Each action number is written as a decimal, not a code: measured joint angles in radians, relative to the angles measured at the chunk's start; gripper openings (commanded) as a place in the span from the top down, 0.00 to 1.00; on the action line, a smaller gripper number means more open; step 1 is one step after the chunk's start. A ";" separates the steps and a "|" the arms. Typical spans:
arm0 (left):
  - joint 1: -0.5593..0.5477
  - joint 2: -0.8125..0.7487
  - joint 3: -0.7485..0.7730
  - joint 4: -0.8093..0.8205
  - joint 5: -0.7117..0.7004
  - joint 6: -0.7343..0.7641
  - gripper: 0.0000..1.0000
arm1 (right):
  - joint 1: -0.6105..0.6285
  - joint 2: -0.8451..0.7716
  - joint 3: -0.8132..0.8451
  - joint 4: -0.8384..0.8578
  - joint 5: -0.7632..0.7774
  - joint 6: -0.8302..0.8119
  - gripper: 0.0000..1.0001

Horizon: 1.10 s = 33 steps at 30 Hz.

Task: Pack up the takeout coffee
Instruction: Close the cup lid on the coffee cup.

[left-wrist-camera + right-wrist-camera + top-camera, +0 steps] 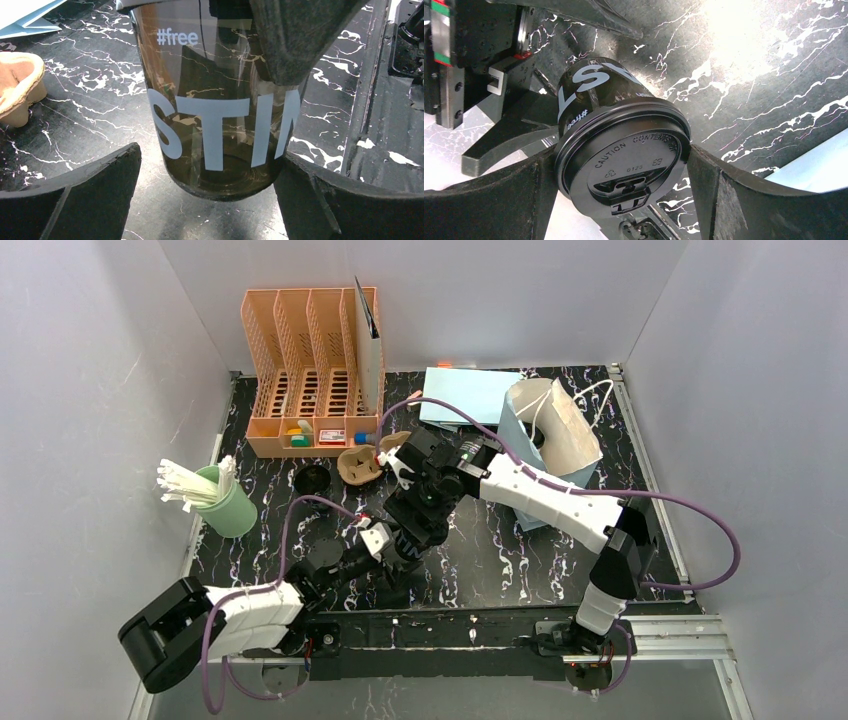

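Observation:
A dark takeout coffee cup (220, 115) with white lettering and a black lid (624, 160) sits between both grippers at the table's middle. My right gripper (621, 155) is shut on the lid's rim from above, with both fingers touching it. My left gripper (210, 155) is open around the cup's base, its left finger (90, 185) clear of the cup and its right finger (340, 200) against it. In the top view the two grippers (395, 535) (418, 502) hide this cup. A second dark cup (312, 478) stands left of the brown pulp carrier (360, 462).
The light-blue paper bag (555, 430) stands open at back right, with a flat light-blue sheet (470, 395) behind it. An orange file organiser (312, 370) is at the back left. A green cup of white sticks (225, 502) is at the left edge.

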 measured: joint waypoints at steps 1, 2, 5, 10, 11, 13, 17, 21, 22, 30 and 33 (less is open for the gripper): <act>0.000 0.011 0.004 0.004 0.000 0.000 0.09 | 0.000 0.000 0.002 0.001 -0.002 0.000 0.05; 0.000 0.021 0.007 0.008 -0.001 0.000 0.11 | 0.000 0.000 0.003 0.001 -0.002 0.000 0.05; -0.001 0.063 0.015 0.030 -0.002 0.000 0.15 | 0.001 0.007 0.005 0.003 -0.002 0.000 0.05; -0.003 0.109 0.021 0.055 -0.002 -0.003 0.10 | 0.003 0.023 0.005 0.003 -0.002 0.000 0.04; -0.003 0.111 0.021 0.059 -0.002 -0.005 0.11 | 0.003 0.025 0.005 0.003 -0.002 0.000 0.04; -0.005 0.110 0.021 0.071 -0.003 -0.006 0.18 | 0.005 0.026 0.005 0.003 -0.002 0.000 0.04; -0.006 0.103 0.021 0.080 -0.002 -0.009 0.30 | 0.004 0.026 0.005 0.007 -0.002 0.001 0.02; -0.006 0.101 0.021 0.083 -0.002 -0.008 0.39 | 0.004 0.026 0.005 0.007 -0.002 0.001 0.02; -0.006 0.104 0.021 0.086 -0.002 -0.006 0.41 | 0.004 0.026 0.005 0.007 -0.002 0.001 0.02; -0.006 0.121 0.021 0.104 -0.002 -0.006 0.42 | 0.004 0.026 0.004 0.005 0.003 0.004 0.02; -0.006 0.127 0.021 0.110 -0.002 -0.009 0.42 | 0.002 0.026 0.004 0.004 0.006 0.006 0.02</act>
